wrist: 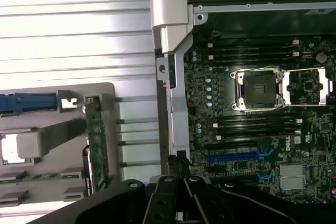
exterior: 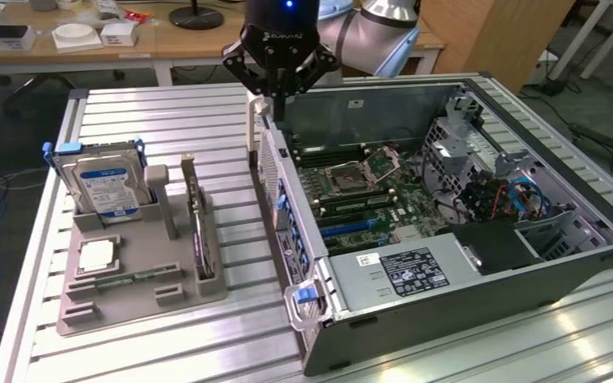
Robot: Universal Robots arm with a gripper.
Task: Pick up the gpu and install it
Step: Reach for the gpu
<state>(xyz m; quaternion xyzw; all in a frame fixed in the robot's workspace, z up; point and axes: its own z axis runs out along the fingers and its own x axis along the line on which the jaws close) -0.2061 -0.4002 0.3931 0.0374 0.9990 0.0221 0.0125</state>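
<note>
The gpu (exterior: 198, 233) is a thin dark card standing on edge in a slot of the grey holder tray (exterior: 125, 302), on the exterior view's left. From the wrist view I look down on the gpu's (wrist: 96, 145) top edge. My gripper (exterior: 272, 108) hangs above the back corner of the open computer case (exterior: 318, 263), well apart from the gpu. Its fingers (wrist: 178, 167) are shut together with nothing between them, just over the case's side wall.
A silver hard drive (exterior: 104, 185) with a blue label stands in the tray, with a processor chip (exterior: 96, 255) lying flat and a memory stick (exterior: 125, 279) standing on edge. Inside the case lie the motherboard (exterior: 376, 199), its empty socket (wrist: 260, 90) and blue slots (wrist: 236, 157). The table is ribbed aluminium.
</note>
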